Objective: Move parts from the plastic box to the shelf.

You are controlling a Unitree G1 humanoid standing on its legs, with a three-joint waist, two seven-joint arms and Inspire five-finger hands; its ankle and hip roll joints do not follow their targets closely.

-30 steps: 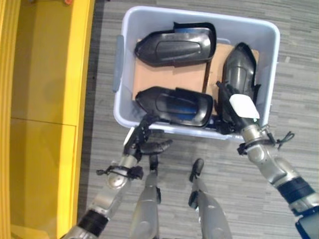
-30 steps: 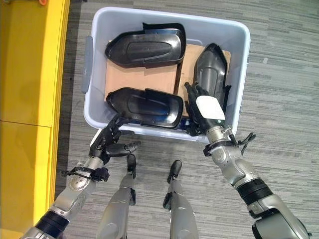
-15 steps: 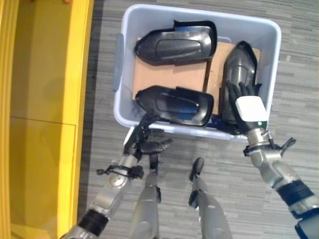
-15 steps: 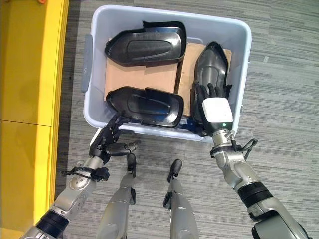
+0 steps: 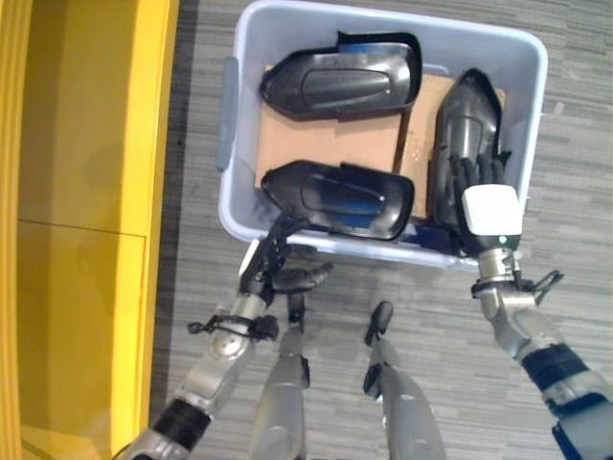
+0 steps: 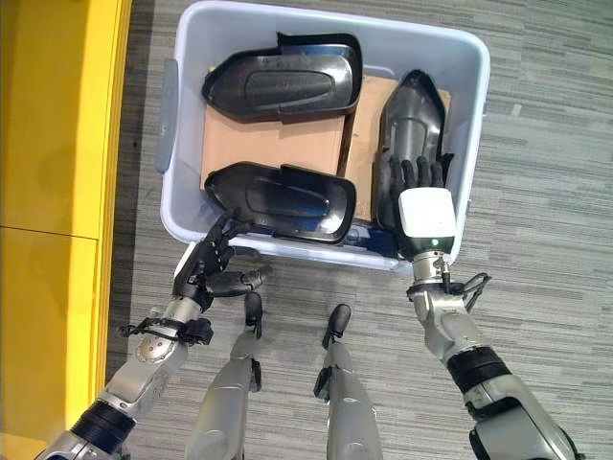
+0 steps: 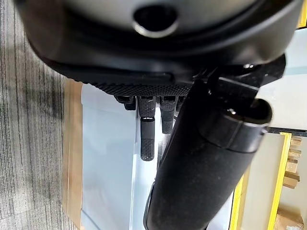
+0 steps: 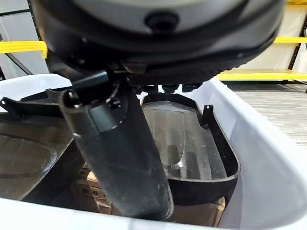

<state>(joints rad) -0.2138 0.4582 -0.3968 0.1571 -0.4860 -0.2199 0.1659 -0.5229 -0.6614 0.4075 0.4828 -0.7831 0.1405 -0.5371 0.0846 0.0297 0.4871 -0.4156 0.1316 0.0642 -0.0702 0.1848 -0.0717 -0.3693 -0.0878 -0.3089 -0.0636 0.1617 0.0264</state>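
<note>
around the work area

a grey, striped carpet floor (image 5: 575, 144) is seen under everything. a brown cardboard sheet (image 5: 330, 142) is laid flat, its bare middle left showing. in the left wrist view, stacked cardboard boxes (image 7: 290, 167) are glimpsed far off, beside a pale wall (image 7: 292, 100).

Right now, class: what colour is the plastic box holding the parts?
The plastic box is pale blue-grey; clearest in the right eye view.
</note>
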